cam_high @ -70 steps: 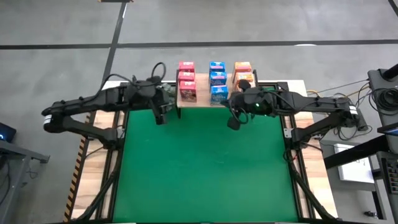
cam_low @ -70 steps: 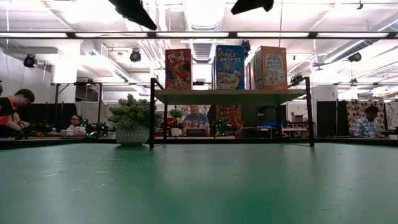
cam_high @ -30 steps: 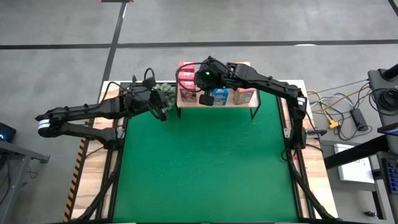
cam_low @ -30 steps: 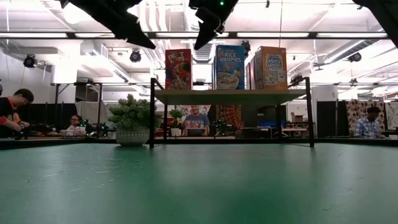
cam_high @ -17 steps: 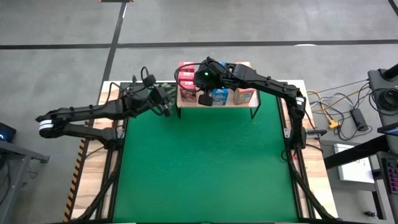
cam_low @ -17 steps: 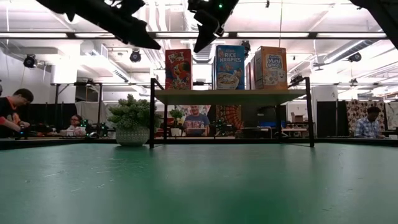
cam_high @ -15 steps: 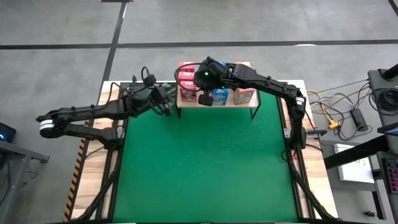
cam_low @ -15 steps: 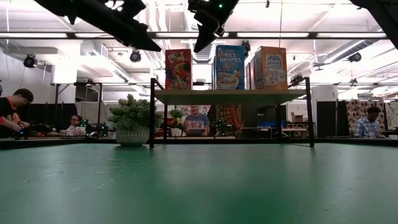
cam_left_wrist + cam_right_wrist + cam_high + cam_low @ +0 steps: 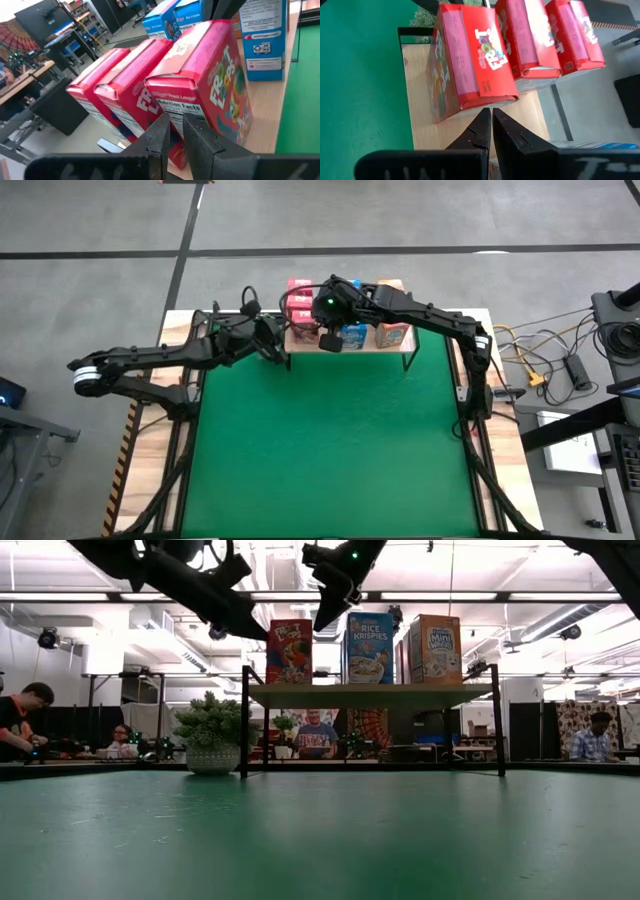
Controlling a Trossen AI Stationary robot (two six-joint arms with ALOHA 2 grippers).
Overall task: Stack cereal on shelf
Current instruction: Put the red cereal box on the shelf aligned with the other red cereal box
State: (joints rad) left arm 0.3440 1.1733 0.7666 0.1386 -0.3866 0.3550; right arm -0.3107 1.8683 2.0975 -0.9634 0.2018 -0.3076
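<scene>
The shelf (image 9: pixel 370 695) stands at the far edge of the green mat, with the cereal on its board: a row of red boxes (image 9: pixel 299 305), blue boxes (image 9: pixel 352 333) and orange boxes (image 9: pixel 392 332). My left gripper (image 9: pixel 175 125) is close by the shelf's left end, pointing nearly level at the side panel of the front red box (image 9: pixel 200 95), its fingers almost together with nothing between them. My right gripper (image 9: pixel 491 117) is shut and empty. It hangs above the board (image 9: pixel 470 135) in the gap between the red and blue rows, its tips next to the front red box (image 9: pixel 470 60). My left gripper comes level from the table's left at the front red box's side panel (image 9: pixel 172 107); I cannot tell whether its tips touch it. My right gripper slants down beside that box's top edge (image 9: pixel 492 102); I cannot tell whether it touches. The box stands upright on the board.
A green potted plant (image 9: pixel 210 730) sits on the table just left of the shelf, below my left arm. The green mat (image 9: pixel 330 440) lies bare in front of the shelf. People sit at desks in the room beyond the table.
My left gripper has moved toward the table's right edge and down, tipping its nose closer to level, up to the left side of the front red box.
</scene>
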